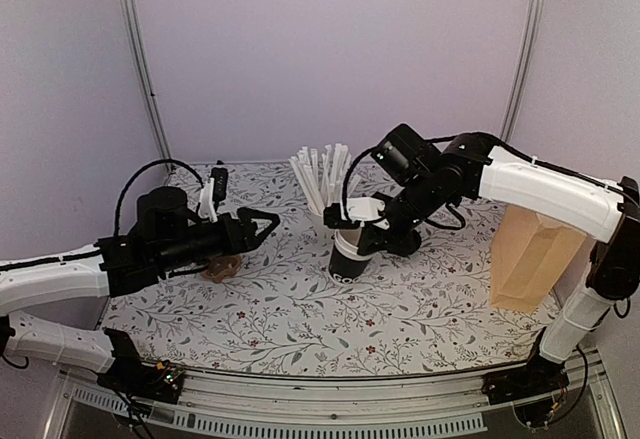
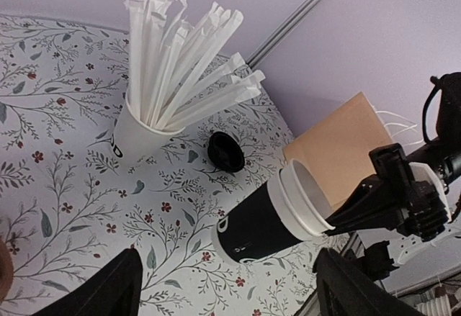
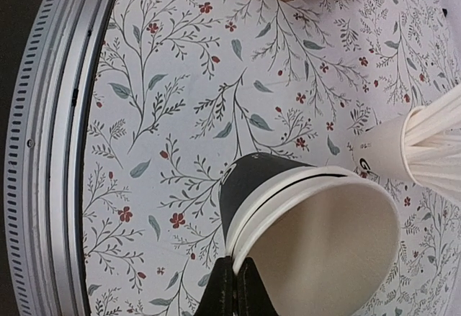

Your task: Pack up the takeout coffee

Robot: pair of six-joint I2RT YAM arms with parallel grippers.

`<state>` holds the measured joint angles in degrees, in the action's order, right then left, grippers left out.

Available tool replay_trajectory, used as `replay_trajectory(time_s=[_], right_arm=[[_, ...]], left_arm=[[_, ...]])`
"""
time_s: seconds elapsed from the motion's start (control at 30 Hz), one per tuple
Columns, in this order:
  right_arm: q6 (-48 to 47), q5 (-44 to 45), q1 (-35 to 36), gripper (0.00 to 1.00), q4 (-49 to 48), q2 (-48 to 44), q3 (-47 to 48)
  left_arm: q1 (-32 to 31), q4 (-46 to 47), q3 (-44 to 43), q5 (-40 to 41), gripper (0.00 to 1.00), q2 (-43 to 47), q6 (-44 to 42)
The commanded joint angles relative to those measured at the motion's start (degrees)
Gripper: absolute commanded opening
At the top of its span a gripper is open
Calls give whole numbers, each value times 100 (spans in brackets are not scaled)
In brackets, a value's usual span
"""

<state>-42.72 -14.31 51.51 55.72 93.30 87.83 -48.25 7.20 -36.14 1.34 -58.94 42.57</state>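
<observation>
The black paper cup [image 1: 347, 257] with a white rim is held up over mid-table, tilted a little. It also shows in the left wrist view [image 2: 263, 222] and the right wrist view [image 3: 259, 183]. A second white rim sits just inside the first, like a nested cup. My right gripper [image 1: 366, 236] is shut on the cup's rim, its fingertips [image 3: 234, 276] pinching the wall. The round black lid [image 2: 226, 150] lies on the table beyond the cup. My left gripper [image 1: 264, 227] is open and empty, hovering left of the cup, which lies ahead between its fingers [image 2: 108, 291].
A white cup of paper-wrapped straws [image 1: 325, 184] stands just behind the black cup. A brown paper bag [image 1: 530, 254] stands at the right. The brown pulp carrier [image 1: 222, 267] lies under the left arm. The table's metal front rail [image 3: 50, 150] is near.
</observation>
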Motion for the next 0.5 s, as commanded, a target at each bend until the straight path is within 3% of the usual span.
replay_trajectory(time_s=[0.0, 0.47], right_arm=[[256, -205, 230, 0, -542, 459, 416], [1373, -198, 453, 0, -1270, 1332, 955]], left_arm=[[-298, 448, 142, 205, 84, -116, 932], [-378, 1452, 327, -373, 71, -1107, 1589]])
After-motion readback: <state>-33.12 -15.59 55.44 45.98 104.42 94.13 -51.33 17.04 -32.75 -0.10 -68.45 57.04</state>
